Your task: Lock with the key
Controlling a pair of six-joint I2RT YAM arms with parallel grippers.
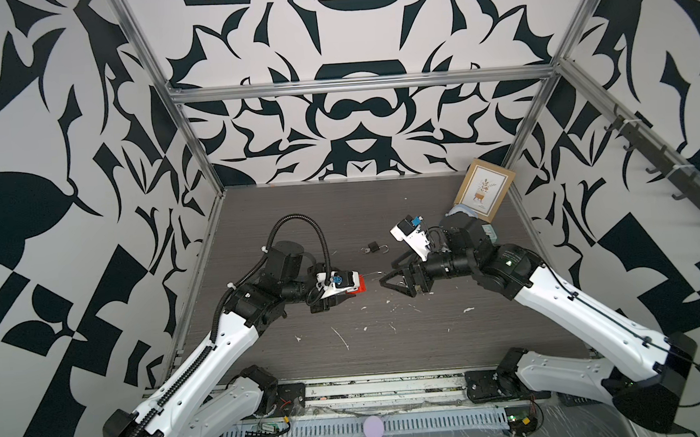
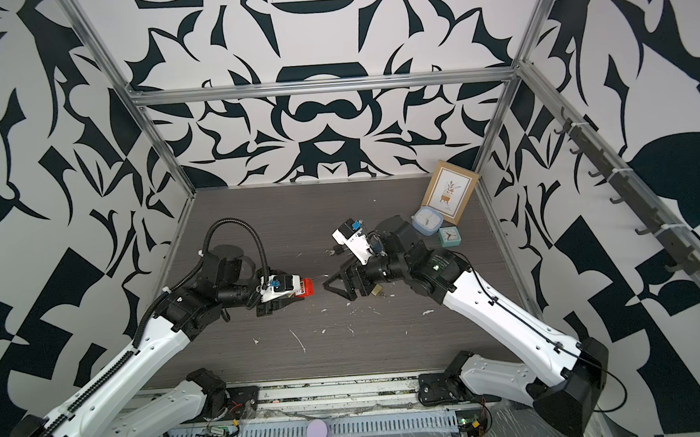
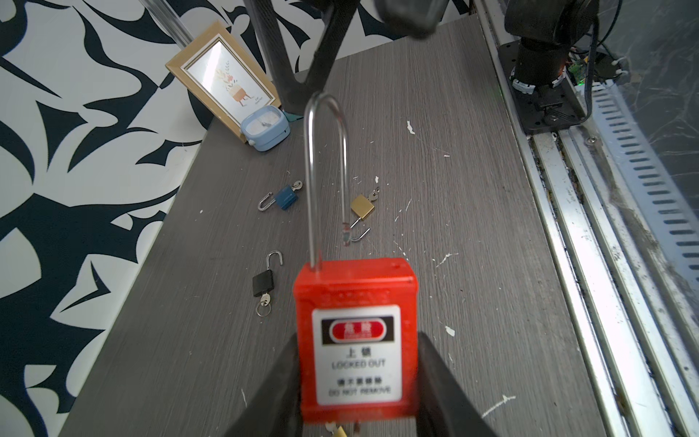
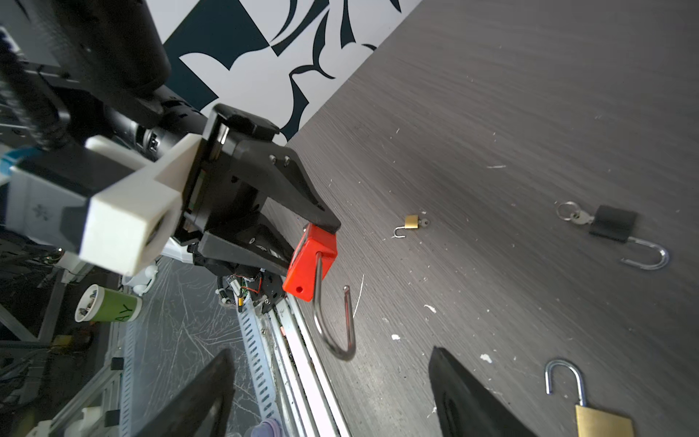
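While the left gripper [image 4: 306, 244] clamps the red padlock [image 1: 359, 289] above the table's [image 1: 331, 216] middle, open shackle [image 3: 313, 170] pointing right, the right gripper [image 1: 387, 273] stands wide-jawed and empty just beyond the shackle's bend.

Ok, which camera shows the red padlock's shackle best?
The left wrist view: the shackle rises whole from the red padlock, free end out of the body. The right wrist view shows that shackle as a smaller hook; in both top views it is only a thin line.
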